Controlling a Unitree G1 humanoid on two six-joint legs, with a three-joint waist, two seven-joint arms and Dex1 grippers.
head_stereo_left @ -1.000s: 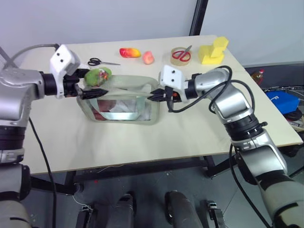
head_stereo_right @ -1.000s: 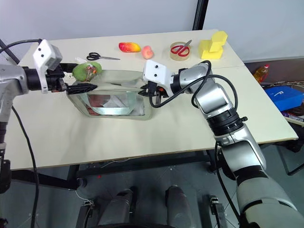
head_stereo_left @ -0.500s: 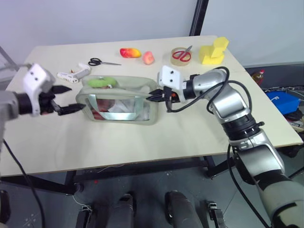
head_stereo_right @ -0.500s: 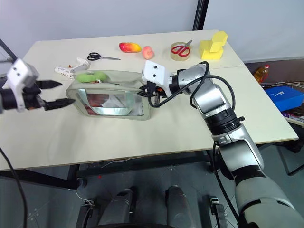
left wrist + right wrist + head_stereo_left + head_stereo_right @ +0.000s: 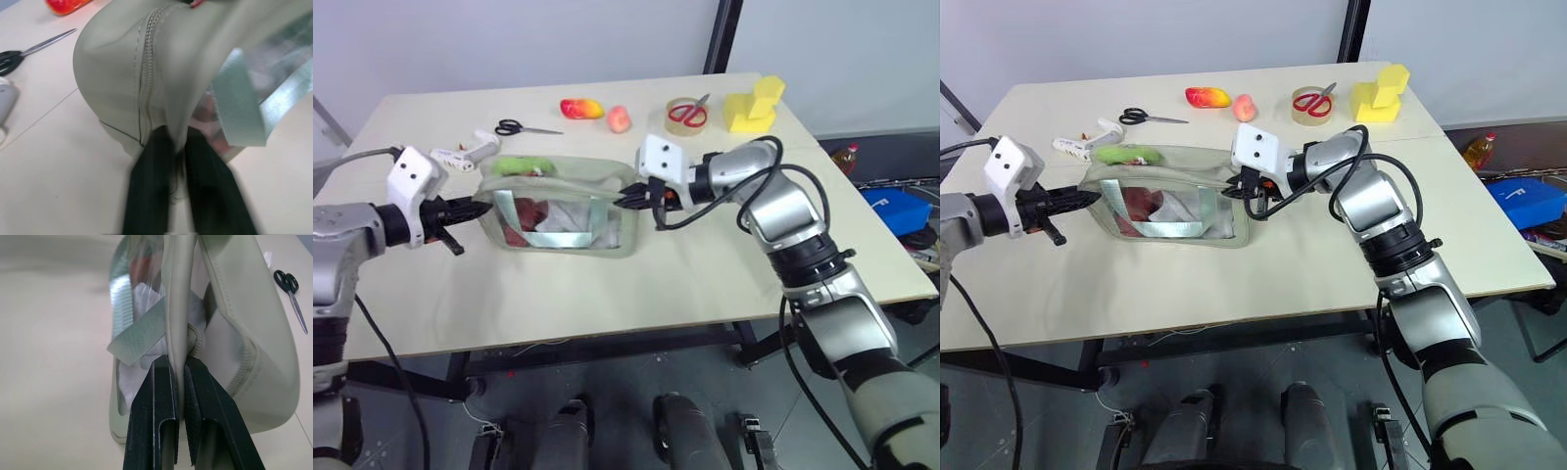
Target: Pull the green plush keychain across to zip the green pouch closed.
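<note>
Green pouch (image 5: 563,204) stood on the table (image 5: 636,284), pinched at both ends: left gripper (image 5: 481,205) clamped shut on the fabric of the pouch's left end, right gripper (image 5: 628,199) clamped shut on a fold at its right end, as confirmed in both wrist views. Green plush keychain (image 5: 516,167) lay on top of the pouch near its left end, just behind the left gripper and untouched by either. Behind the pouch, well apart: scissors (image 5: 523,128), toy fruit (image 5: 580,108), tape roll (image 5: 685,115), yellow block (image 5: 751,105).
</note>
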